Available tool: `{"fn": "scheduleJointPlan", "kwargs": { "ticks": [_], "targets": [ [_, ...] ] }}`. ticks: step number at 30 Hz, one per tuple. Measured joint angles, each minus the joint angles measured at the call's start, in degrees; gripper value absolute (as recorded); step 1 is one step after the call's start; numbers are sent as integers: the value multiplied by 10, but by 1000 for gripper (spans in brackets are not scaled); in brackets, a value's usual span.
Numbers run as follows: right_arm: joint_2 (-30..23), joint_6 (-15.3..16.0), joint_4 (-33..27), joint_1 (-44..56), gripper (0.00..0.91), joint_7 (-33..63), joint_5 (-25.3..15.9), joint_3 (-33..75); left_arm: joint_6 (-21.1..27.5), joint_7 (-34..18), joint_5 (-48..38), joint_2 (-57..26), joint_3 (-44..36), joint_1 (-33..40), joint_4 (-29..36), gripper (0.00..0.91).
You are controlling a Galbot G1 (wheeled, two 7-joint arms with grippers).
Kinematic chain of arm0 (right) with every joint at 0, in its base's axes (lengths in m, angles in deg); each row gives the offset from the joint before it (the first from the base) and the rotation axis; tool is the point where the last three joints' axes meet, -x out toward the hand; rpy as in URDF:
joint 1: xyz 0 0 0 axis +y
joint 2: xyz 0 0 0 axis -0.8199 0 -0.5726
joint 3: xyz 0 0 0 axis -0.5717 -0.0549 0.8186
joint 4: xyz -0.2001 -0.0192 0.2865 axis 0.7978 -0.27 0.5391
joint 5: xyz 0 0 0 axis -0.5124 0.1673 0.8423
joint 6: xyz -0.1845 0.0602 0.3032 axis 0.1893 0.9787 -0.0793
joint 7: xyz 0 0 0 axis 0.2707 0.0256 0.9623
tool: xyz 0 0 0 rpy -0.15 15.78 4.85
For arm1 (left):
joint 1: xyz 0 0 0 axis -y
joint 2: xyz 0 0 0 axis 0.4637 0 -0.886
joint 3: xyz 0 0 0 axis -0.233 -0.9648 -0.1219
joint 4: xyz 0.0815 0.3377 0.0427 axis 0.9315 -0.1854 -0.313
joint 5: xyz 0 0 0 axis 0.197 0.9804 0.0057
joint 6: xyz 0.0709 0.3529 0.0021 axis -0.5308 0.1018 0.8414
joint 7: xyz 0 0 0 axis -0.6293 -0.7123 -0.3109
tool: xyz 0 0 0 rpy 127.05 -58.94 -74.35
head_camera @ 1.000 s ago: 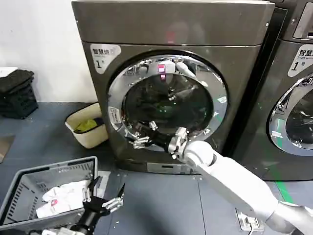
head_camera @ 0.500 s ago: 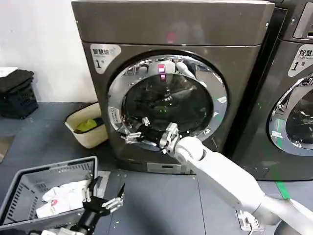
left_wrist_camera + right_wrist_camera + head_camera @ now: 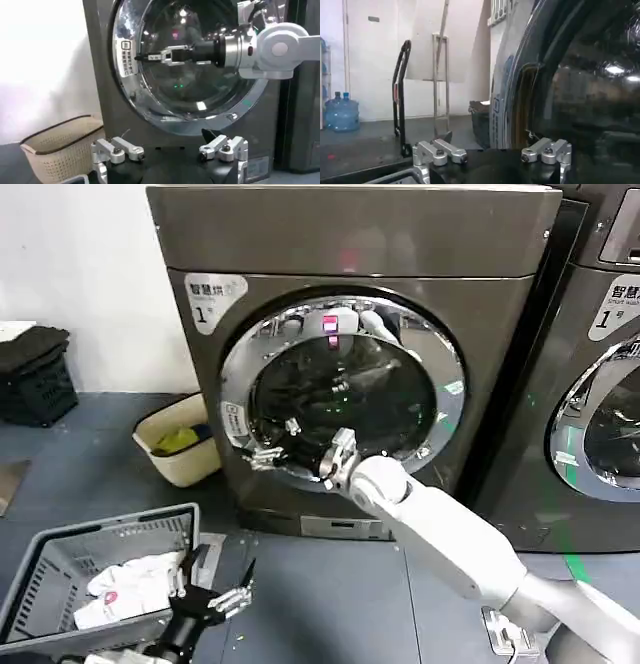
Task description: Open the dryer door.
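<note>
So, I've got the right gripper (image 3: 262,452) reaching across the big round dryer door (image 3: 345,394) with its wide chrome ring and dark glass, which sits dead centre of the head view on the dark grey front-loading machine (image 3: 350,244). The door looks shut, or barely cracked at most; I can't tell which. The fingertips are at the lower left of the chrome ring, just by the white label on the rim. In the left wrist view that gripper (image 3: 145,57) looks narrow, jaws close together, but I can't tell whether they're actually pinching the rim or just resting against it.

My plan for doing this well: hook the ring's edge firmly, then pull along an arc around the hinge, which I'd guess is on the right, rather than straight back, so the fingers don't slip off the chrome.

Right arm is stretched long, from lower right of the frame up to the door, wrist roughly level. The left gripper (image 3: 212,596) is parked low at the bottom left, jaws spread wide, next to the grey plastic laundry basket (image 3: 60,569).
</note>
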Motion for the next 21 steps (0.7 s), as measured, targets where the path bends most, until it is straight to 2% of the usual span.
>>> {"fn": "scheduleJointPlan", "kwargs": {
  "ticks": [21],
  "targets": [
    [-38, -15, -69, -16, 907, -77, -2, 0, -1, 0, 0, 0, 1, -3, 3, 907]
  ]
}}
